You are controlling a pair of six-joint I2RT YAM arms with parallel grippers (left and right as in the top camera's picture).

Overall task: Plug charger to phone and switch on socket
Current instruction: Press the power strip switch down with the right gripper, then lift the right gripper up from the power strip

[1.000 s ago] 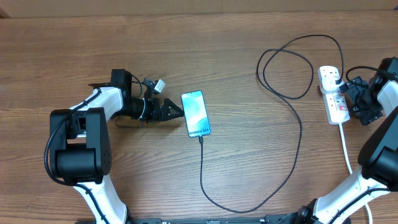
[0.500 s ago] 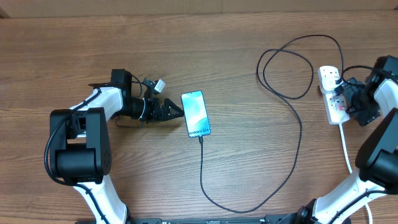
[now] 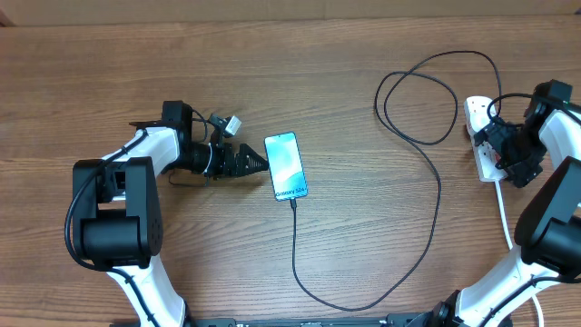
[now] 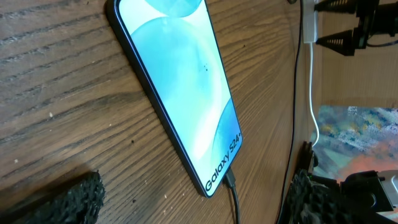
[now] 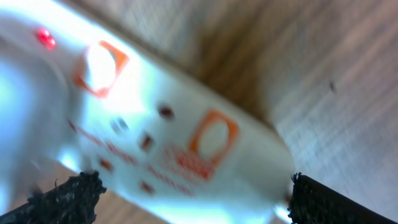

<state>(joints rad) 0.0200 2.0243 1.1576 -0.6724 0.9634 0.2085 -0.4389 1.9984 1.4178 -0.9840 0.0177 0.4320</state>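
The phone (image 3: 286, 166) lies face up mid-table with its light blue "Galaxy" screen showing; it also fills the left wrist view (image 4: 180, 87). The black charger cable (image 3: 427, 209) runs from the phone's lower end, where its connector tip (image 4: 230, 182) is plugged in, loops round and reaches the white power strip (image 3: 481, 145) at the right. My left gripper (image 3: 259, 164) is open and empty, just left of the phone. My right gripper (image 3: 504, 150) is open, hovering right over the strip, which shows blurred and close in the right wrist view (image 5: 155, 130) with a lit red light (image 5: 42, 37).
The strip's thick white cord (image 3: 505, 218) runs toward the front edge on the right. A small white camera is mounted on the left gripper. Cardboard lines the table's far edge.
My right gripper has moved left over the power strip and now covers part of it. The left arm, phone and cable have not moved.
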